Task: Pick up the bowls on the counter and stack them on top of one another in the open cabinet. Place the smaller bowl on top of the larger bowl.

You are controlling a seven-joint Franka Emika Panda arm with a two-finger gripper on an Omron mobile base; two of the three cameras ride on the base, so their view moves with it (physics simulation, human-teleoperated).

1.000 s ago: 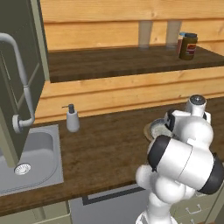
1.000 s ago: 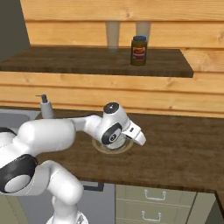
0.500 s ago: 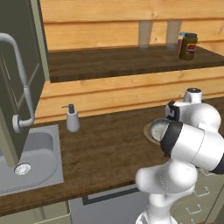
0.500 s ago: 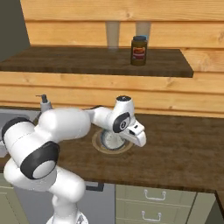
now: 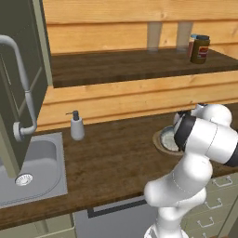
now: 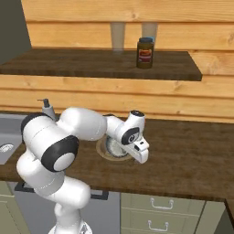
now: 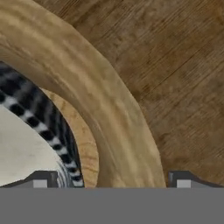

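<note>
Down low over the wide brown wooden-looking bowl with a tan rim [image 7: 109, 105], which sits on the dark brown wood-grain countertop [image 6: 192, 155] with the small dark grey-blue bowl with a pale speckled inside [image 7: 26, 131] already nested in it. Stacked, then, but on the counter rather than in the olive-green wall cabinet [image 5: 21, 69], off at 9 o'clock in the left base view with its curved grey tube handle [image 5: 23, 88].

Two-finger gripper [image 7: 109, 180] spread wide, one dark tip at 7 o'clock over the speckled interior, the other at 5 o'clock outside the tan rim above bare wood. Nothing clamped; rim wall standing between the tips, apparently lined up for a pinch on the brown bowl's edge so both bowls travel together.

Hard to judge whether the tips touch the rim: cut off by the frame bottom. In the base views, most of both bowls masked by the white wrist [image 6: 132, 137]; just a crescent of rim and pale inside showing. Cabinet shelf interior not visible. Grey sink [image 5: 32, 172] and pale soap dispenser [image 5: 76, 126] well apart from the bowls; dark jar [image 6: 145, 53] up on the dark wooden shelf [image 6: 91, 61].
</note>
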